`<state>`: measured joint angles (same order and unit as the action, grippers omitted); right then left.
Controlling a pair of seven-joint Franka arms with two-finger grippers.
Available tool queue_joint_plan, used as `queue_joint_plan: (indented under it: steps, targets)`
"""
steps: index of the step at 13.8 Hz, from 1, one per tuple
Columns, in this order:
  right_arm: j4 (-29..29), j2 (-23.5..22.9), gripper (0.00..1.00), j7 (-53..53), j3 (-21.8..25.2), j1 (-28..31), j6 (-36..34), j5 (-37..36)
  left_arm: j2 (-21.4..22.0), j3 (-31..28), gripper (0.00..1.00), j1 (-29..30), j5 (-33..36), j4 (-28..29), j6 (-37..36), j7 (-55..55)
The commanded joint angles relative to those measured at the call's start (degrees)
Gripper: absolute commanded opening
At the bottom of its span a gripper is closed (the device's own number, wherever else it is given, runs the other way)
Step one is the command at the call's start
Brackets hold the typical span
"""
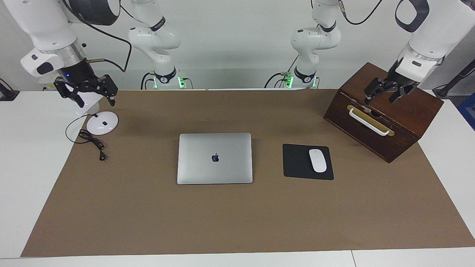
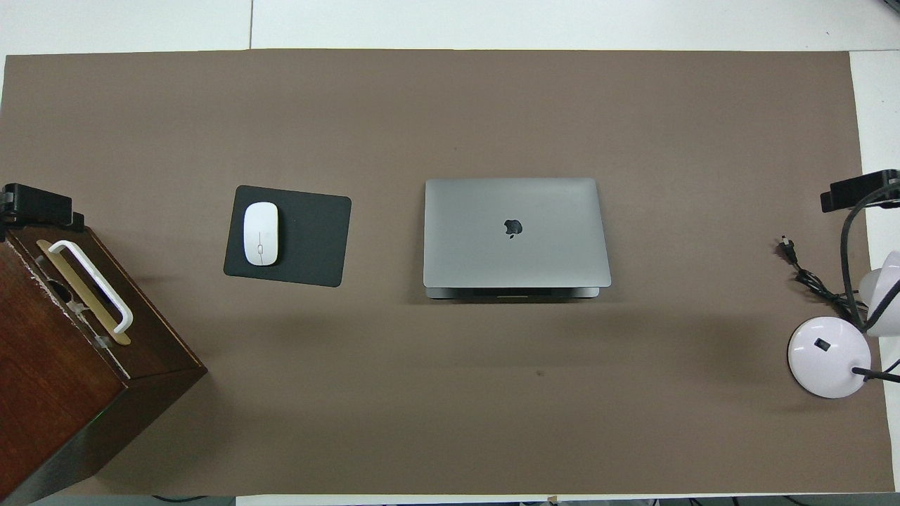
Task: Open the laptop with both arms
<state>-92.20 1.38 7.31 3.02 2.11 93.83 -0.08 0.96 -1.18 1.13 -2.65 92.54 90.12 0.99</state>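
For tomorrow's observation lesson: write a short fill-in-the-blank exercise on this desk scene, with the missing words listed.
1. The thin silver-grey metal laptop has its lid ____.
2. The white oval mouse lies on the black ____.
3. The left gripper hangs over the dark brown wooden ____.
4. The right gripper hangs over the white ____.

Missing: slightly open; mouse pad; box; lamp

- Overhead, the wooden box (image 2: 63, 365) runs off the picture's edge at the left arm's end of the table, so only part of its top and front shows.
- The left gripper (image 2: 35, 205) appears there as a black sliver above the box, its fingers out of sight.
- At the right arm's end, the lamp (image 2: 830, 355) is cut by the frame; its head is only partly seen.
- The right gripper (image 2: 861, 190) shows only a black tip at the edge.
- In the facing view, both arms' upper sections leave the frame.
- The slightly open laptop (image 1: 215, 158) hides its keyboard.
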Motion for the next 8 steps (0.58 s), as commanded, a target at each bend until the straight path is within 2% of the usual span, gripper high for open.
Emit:
queue_joint_plan:
  steps: [1, 8]
  targets:
    - [-1.58, 1.08, 1.00, 0.95, -0.56, 0.97, 1.35, 0.34, 0.53, 0.03, 1.00, 0.19, 0.45, -0.07, -0.56, -0.73]
    - [-1.93, 1.17, 1.00, 0.95, -0.56, 0.97, 1.44, 0.43, 1.23, -0.06, 1.00, 0.36, 0.37, 0.98, 1.46, -1.08]
